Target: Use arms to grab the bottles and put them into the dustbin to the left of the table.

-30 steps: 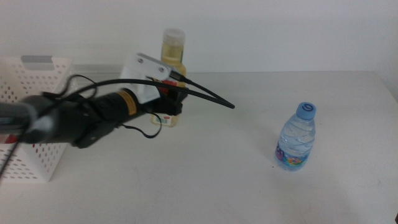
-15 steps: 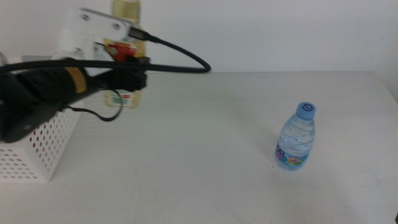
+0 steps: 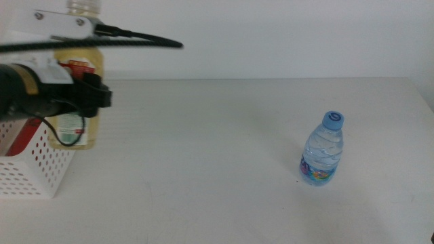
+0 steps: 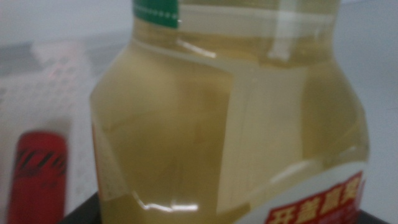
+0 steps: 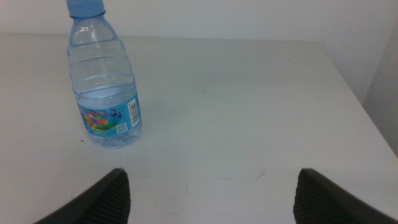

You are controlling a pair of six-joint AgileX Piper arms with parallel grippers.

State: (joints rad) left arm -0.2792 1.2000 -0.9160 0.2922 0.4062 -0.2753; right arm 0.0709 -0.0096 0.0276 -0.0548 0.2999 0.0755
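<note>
The white bench (image 3: 217,156) carries a blue-capped water bottle (image 3: 323,149) at right. The left hand (image 3: 85,102) grips the yellow-liquid bottle (image 3: 76,95) — raised beside the dustbin (image 3: 30,169). Right hand (image 5: 208,193) — spread wide, near the water bottle.

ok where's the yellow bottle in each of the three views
Middle view: the yellow bottle is at the far left, held by the left tool beside the white dustbin.
Left wrist view: it fills nearly the whole picture, with a red can behind it.
Right wrist view: not in it; only the water bottle shows, ahead of the open right tool.
Shared landmark: the white table.
</note>
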